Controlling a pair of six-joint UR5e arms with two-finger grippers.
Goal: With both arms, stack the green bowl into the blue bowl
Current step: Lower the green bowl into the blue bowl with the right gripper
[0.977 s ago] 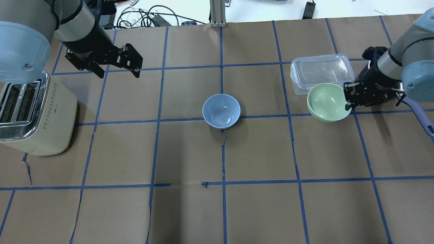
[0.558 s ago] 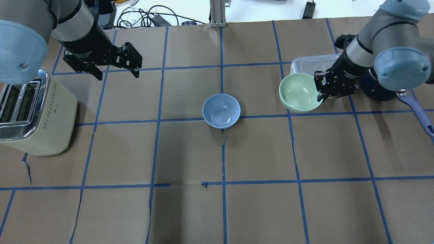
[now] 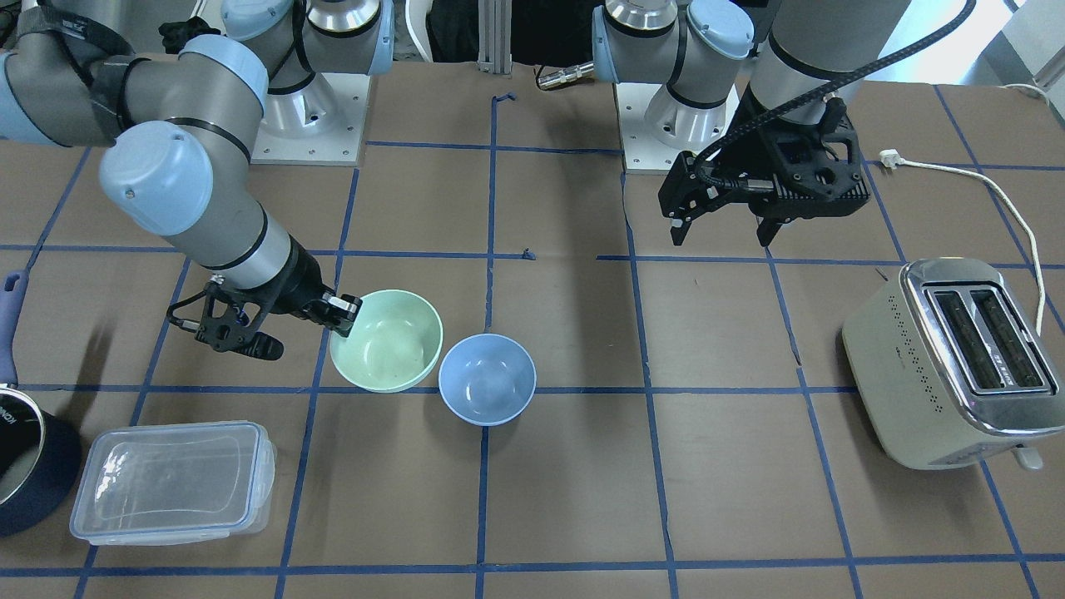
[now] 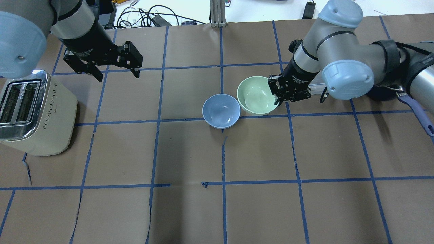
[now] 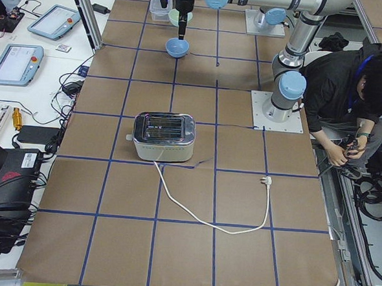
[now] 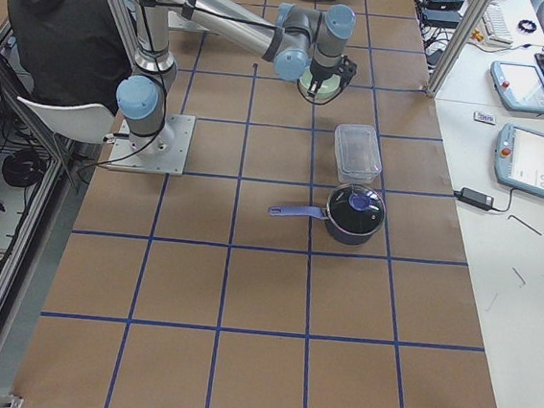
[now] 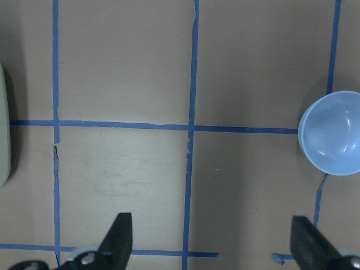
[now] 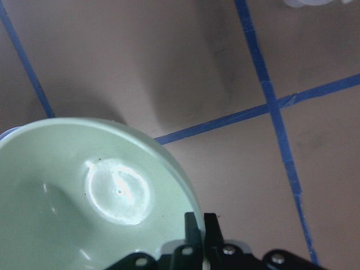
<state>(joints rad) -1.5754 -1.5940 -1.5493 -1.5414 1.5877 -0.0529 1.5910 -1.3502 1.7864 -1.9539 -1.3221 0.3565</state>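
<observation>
The green bowl (image 4: 255, 95) sits just beside the blue bowl (image 4: 221, 110), at about two o'clock from it in the overhead view. Their rims come so close there that I cannot tell whether they touch. It is upright, mouth up, and looks to be held a little off the surface (image 4: 190, 210). The wrist camera shows a soft shadow on the brown paper beyond it.

The right gripper (image 4: 277, 98) has it by the rim at roughly the bowl's four o'clock. The fingers (image 8: 196, 226) are clamped together on the thin edge, one inside and one outside. The right arm reaches in from three o'clock, its pale blue elbow cap well out over the taped grid.

The blue bowl stands empty on the surface near the middle, just above a blue tape line.

The left gripper (image 4: 118, 75) hangs over bare paper at about ten o'clock from the blue bowl, well apart from it. Its fingers (image 7: 121, 236) are spread wide with nothing between them. In its own camera the blue bowl shows at the three o'clock edge.

A cream two-slot toaster (image 4: 37, 115) stands at nine o'clock, near the edge. In the front-facing view a clear lidded container (image 3: 170, 478) lies at seven o'clock from the green bowl. A dark saucepan (image 6: 353, 212) with a blue handle sits just beyond it.
</observation>
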